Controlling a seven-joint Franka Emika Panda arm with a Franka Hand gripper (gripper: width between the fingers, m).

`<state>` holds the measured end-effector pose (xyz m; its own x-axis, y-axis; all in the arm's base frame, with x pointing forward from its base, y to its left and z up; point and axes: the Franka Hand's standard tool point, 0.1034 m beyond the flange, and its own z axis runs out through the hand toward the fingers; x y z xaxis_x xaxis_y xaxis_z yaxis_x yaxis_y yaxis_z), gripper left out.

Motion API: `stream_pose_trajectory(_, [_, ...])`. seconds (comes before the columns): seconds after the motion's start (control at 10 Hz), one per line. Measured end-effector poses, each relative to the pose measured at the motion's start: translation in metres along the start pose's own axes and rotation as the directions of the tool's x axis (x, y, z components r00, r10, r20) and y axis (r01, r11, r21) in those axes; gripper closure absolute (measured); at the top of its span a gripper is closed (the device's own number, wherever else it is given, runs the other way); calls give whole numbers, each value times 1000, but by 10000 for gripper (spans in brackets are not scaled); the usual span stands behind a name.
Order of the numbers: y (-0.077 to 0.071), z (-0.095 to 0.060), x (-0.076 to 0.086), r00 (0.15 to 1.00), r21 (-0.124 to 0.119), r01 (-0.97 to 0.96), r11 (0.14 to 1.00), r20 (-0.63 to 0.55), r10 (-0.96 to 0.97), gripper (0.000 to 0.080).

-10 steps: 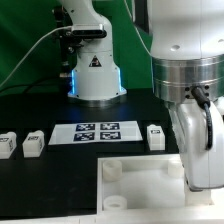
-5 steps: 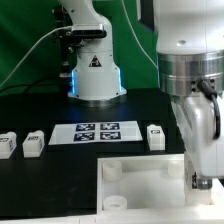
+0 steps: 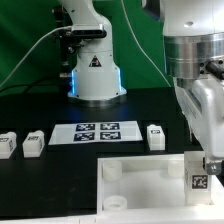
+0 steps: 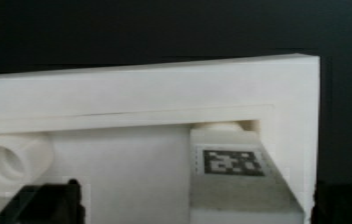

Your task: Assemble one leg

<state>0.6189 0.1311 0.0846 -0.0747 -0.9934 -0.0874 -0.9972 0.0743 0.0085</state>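
Three legs (image 3: 155, 136) in a row flanking the marker board (image 3: 105, 132); another leg (image 3: 199, 182) at the plate's (image 3: 140, 180) exterior-view right corner, plate nearer the camera

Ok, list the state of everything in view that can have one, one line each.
gripper: open, fingers on either side of the tagged leg, not touching it.
tagged leg: at the plate's corner, ungripped; cannot tell if it is seated.
plate: flat on the table.
spare leg: loose beside the marker board.
far spare leg: loose on the table.
near spare leg: loose on the table.
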Motion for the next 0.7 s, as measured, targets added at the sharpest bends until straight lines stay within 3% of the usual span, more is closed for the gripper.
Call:
stream_pose_trajectory(0.5, [0,1,0,999,2,33,999,-1,-33,151])
stream_pose_trajectory(0.7, [-3,5,0,979,31,203,979,-9,-203,151])
